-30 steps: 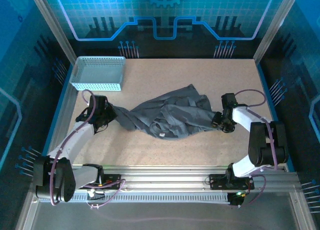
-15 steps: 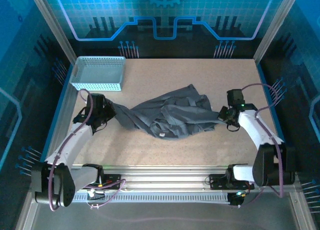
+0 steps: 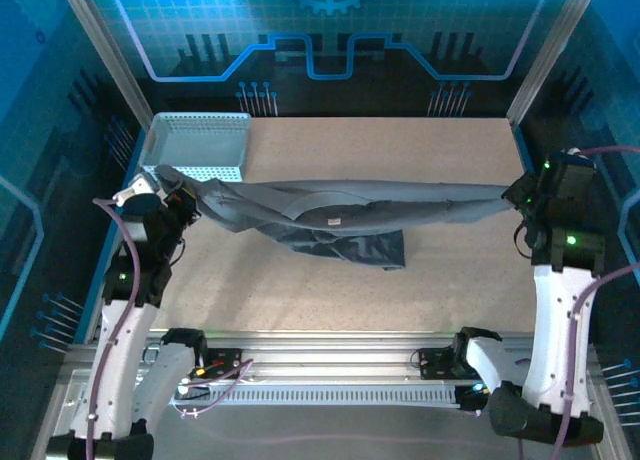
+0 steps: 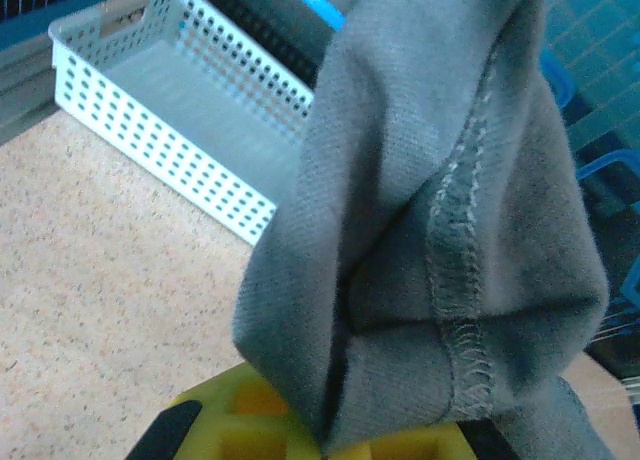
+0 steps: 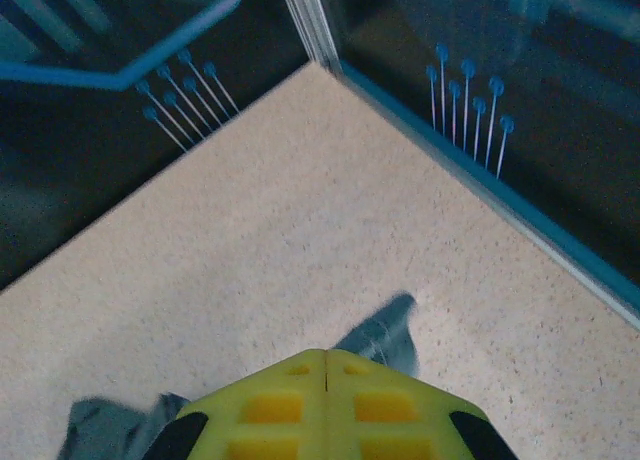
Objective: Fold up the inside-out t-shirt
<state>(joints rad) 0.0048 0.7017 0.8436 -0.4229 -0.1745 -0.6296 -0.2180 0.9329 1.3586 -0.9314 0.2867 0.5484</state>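
— Inside-out t-shirt (image 3: 340,205): where is it, and what grips it?
— Stretched as a grey band above the table (image 3: 450,290), running left to right; the left gripper (image 3: 180,195) is clamped on its left end, near the light blue basket (image 3: 195,140); the right gripper (image 3: 515,195) is pinched tight on its right end, with cloth poking out either side of the pads.
— What changed?
— Earlier it lay crumpled with both grippers low and closer together; now they are raised and spread apart.
— Anything unclear?
— Cloth covers the left fingertips; whether the hanging middle fold touches the table, I cannot tell.
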